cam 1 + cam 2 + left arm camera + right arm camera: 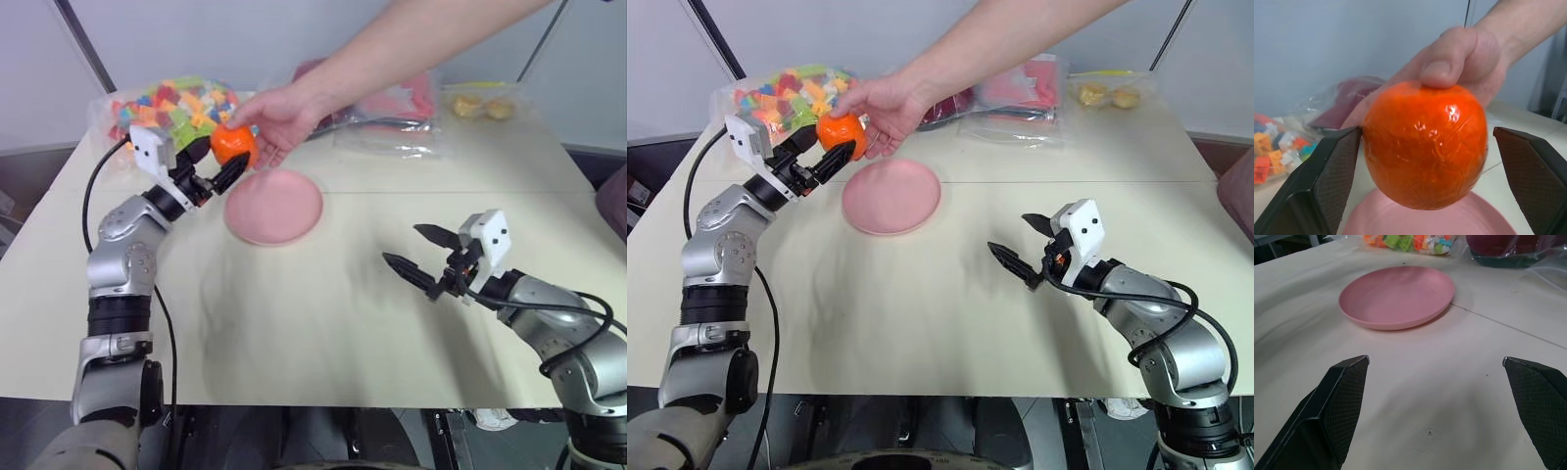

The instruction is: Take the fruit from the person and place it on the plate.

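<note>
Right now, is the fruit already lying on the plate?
No, the fruit is in the air, held by the person's hand beside the plate.

The small round orange fruit [1425, 147] looks glossy, its skin finely wrinkled like clingfilm. The round pink plate [1397, 296] is smooth, matt plastic. The black gripper fingers [1339, 406] carry cross-hatched rubbery pads. The cream table [323, 323] appears matt.

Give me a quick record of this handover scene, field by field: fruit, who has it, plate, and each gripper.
fruit: orange fruit, held above the table near the plate's edge
holder: person's hand grips it from behind
left gripper: fingers either side of the fruit, one touching, gap at the other
plate: pink plate, nothing on it
right gripper: open, holding nothing, above the table
</note>
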{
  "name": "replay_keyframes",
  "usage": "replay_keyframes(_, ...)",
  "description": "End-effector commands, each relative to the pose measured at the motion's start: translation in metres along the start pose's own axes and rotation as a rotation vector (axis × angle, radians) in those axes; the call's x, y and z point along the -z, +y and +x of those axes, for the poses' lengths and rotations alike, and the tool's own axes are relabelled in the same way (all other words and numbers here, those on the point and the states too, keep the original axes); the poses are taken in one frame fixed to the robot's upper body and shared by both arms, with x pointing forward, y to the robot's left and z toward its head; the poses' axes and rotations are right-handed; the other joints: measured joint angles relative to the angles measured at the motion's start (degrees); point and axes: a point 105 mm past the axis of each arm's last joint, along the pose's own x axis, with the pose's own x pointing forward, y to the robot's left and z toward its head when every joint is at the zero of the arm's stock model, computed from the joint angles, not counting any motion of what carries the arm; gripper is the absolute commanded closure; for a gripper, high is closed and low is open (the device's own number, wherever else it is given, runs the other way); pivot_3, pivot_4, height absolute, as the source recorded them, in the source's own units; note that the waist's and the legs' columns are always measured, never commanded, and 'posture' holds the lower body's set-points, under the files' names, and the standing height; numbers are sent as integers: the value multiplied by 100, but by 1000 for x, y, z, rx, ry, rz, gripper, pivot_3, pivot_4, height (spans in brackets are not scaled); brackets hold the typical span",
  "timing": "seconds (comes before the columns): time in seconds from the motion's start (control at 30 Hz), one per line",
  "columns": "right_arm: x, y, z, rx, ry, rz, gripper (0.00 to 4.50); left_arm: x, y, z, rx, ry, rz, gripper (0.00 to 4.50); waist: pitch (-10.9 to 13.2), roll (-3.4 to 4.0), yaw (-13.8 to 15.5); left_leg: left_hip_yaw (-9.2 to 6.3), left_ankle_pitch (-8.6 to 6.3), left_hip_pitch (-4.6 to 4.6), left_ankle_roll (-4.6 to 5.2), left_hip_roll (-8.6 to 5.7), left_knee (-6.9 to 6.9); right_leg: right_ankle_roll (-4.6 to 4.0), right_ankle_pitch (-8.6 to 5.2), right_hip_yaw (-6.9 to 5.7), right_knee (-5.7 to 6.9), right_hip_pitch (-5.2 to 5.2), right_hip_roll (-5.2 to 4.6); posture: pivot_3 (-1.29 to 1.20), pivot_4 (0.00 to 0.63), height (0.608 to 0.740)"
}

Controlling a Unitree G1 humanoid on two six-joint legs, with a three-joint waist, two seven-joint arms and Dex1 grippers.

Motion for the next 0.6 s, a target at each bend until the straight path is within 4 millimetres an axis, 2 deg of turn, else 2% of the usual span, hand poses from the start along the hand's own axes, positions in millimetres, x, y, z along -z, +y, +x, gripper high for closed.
replay_keyframes(0.03, -13, 1, -3, 12, -51, -43, 0, -18, -3, 5, 20, -55, 37, 1626, 0, 0, 1, 0, 0, 0, 0, 0, 0, 0, 0, 0, 0, 0, 0, 0, 150, 740)
replay_keyframes(0.1, -13, 1, -3, 14, -52, -44, 0, -18, -3, 5, 19, -55, 38, 1820, 0, 0, 1, 0, 0, 0, 0, 0, 1, 0, 0, 0, 0, 1, 0, 0, 150, 740)
replay_keyframes(0.3, -11, 0, -3, 18, -51, -43, 0, -15, -7, 5, 41, -35, 38, 1822, 0, 0, -1, 0, 0, 0, -1, 0, 0, 0, 0, 0, 0, 0, 0, 0, 150, 740)
replay_keyframes(0.4, -11, 1, -3, 19, -52, -41, 0, 4, -20, 3, 111, 58, 40, 1822, 0, 0, -3, 0, 0, 0, -1, 0, 0, 0, 0, 0, 0, 0, 1, 0, 150, 740)
replay_keyframes(0.5, -8, 1, -2, 23, -52, -38, 0, 24, -22, 6, 102, 128, 55, 1822, 0, 0, -2, 0, 1, 0, -1, 0, 0, 0, 0, 0, 0, 0, 1, 0, 150, 740)
replay_keyframes(0.6, -7, 2, -2, 26, -52, -37, 0, 33, -23, 14, 96, 152, 57, 1822, 0, 0, 2, 0, -1, 0, 2, -1, 1, 0, 0, 0, 1, 1, 1, 0, 150, 740)
